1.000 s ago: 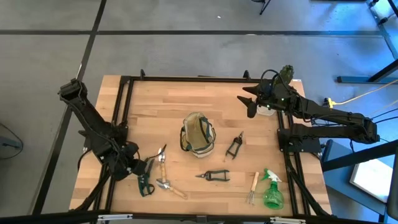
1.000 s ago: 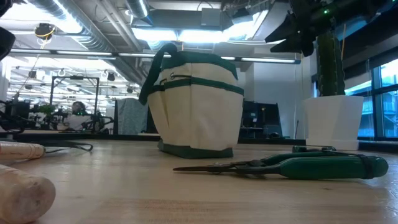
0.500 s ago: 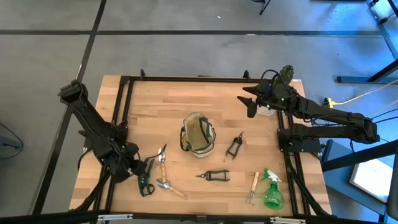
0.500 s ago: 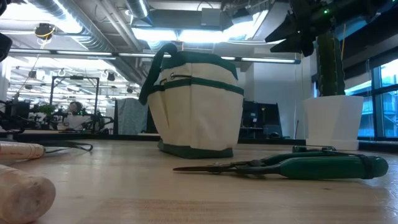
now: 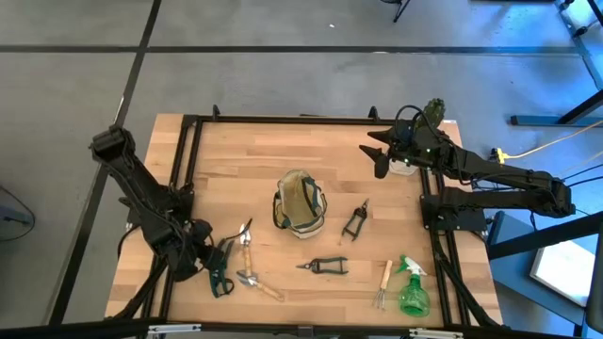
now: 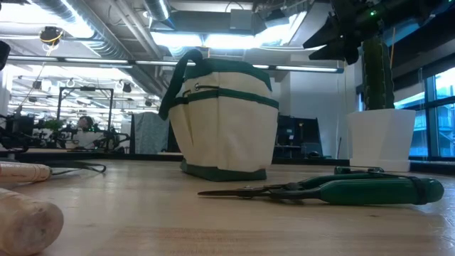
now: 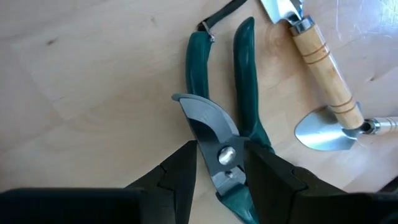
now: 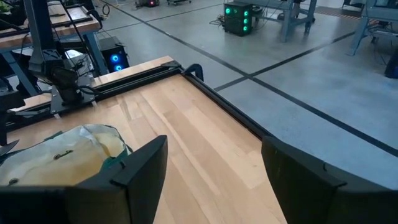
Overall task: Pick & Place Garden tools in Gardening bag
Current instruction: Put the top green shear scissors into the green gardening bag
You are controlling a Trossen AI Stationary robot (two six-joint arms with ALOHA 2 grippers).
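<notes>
From above, the left pincer (image 5: 219, 264) sits low on the counter (image 5: 273, 160) at the green-handled pruners (image 5: 220, 281), left of the gardening bag (image 5: 301, 202); the right pincer (image 5: 375, 156) hovers spread, empty. Only the left wrist view reveals the fingers (image 7: 180, 177) still open around the pruners' (image 7: 224, 146) pivot.

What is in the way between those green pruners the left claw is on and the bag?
The left gripper straddles the green pruners. Between them and the bag lie two wooden-handled tools flat on the table; a lifted carry should clear them.
</notes>
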